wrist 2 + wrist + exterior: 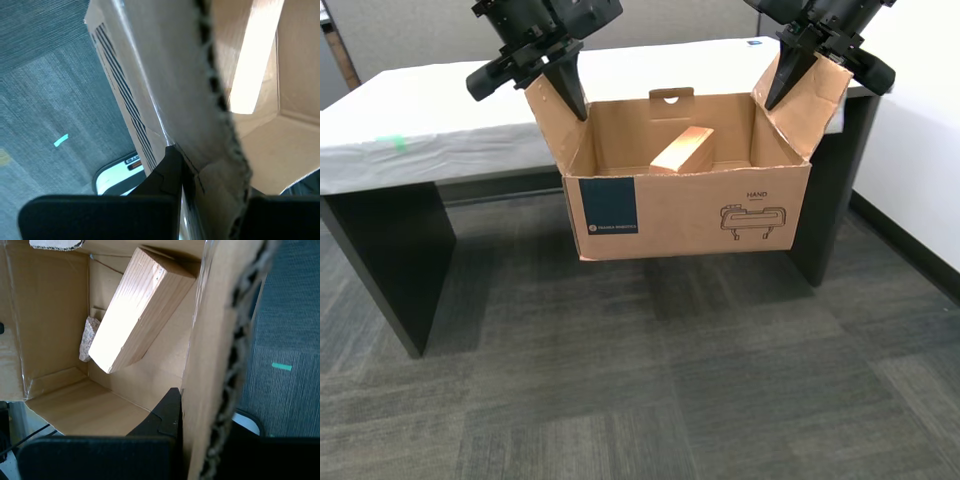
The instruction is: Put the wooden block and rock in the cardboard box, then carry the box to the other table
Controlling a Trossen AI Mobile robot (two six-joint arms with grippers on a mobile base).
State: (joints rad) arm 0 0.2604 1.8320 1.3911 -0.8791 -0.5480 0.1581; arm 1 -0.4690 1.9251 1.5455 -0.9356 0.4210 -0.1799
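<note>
My first claw [182, 405] is clamped on one upright side flap of the cardboard box [685, 215] and my second claw [182, 165] on the opposite flap, so the box hangs clear of the carpet just in front of the cloth-covered tabletop [450, 125]. To carry well, I should keep both claws level and evenly spaced, since the corrugated flaps are thin, creased and likely to tear or fold under uneven pull. Inside, the wooden block [135, 310], smooth and straight-grained, leans tilted against a wall, with the rough, lumpy rock [89, 339] beside it.
</note>
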